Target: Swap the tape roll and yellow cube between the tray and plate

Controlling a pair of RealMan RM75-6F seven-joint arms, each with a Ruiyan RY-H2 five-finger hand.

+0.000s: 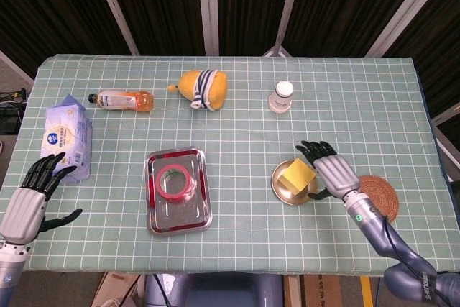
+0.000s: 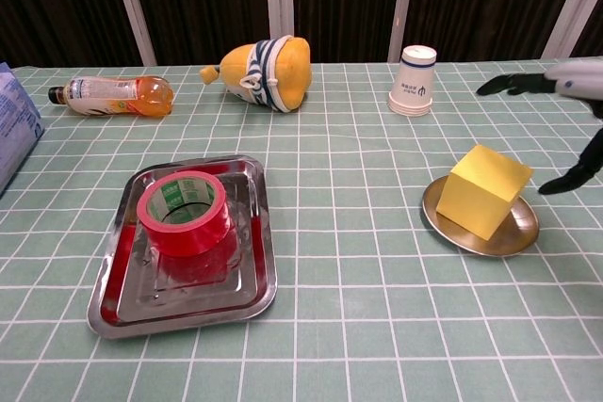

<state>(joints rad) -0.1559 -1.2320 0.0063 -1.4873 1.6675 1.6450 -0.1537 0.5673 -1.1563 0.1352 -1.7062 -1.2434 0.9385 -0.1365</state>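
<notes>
Two hands show over the green checked table (image 1: pixel 237 113). At the far left edge the left hand (image 1: pixel 29 199) hovers over the table with its fingers (image 1: pixel 44 170) spread apart and nothing in them. Near it lies a blue and white packet (image 1: pixel 67 137). Behind, an orange drink bottle (image 2: pixel 111 95) lies on its side.

Left of the middle sits the metal tray (image 2: pixel 118 298), and the red tape roll (image 2: pixel 184 213) lies flat inside it, with the hole facing up. At the back of the table rests a yellow soft toy (image 2: pixel 267 72) with a striped band.

A white paper cup (image 2: pixel 414 80) stands upside down further right. In front of it is the round metal plate (image 2: pixel 521 235), and the yellow cube (image 2: pixel 481 191) sits on it, tilted so that one corner points forward. The right hand (image 1: pixel 333 172) is just beside the cube, its fingers (image 2: pixel 509 85) wide and clear of it in the chest view, holding nothing. A brown woven coaster (image 1: pixel 384 193) lies right of the plate, partly under the wrist.
</notes>
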